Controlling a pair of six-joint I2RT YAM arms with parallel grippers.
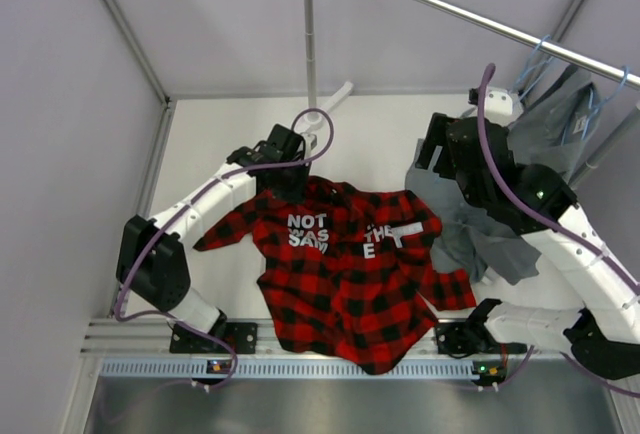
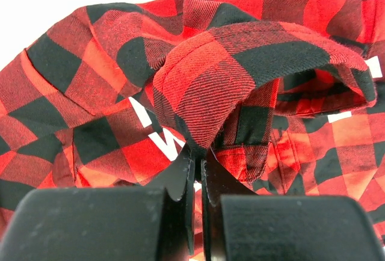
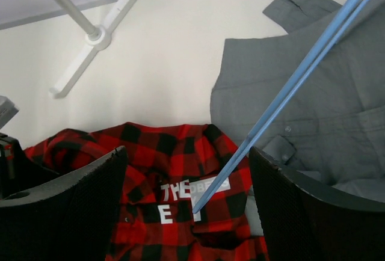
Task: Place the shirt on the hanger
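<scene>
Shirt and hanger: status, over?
Left gripper shut on shirt collar. Right gripper open, hanger lined up between jaws, ungripped. Grey garment against shirt's right edge.

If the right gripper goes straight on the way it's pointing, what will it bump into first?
Most likely the light-blue hanger: its thin bar slants across in front of the right gripper, between the open jaws. The plaid shirt lies beyond it. Depth is hard to judge here.

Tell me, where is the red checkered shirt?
In the top view, the shirt lies mid-table between both arms, its collar pinched by the left gripper, with the grey garment against its right side.
</scene>
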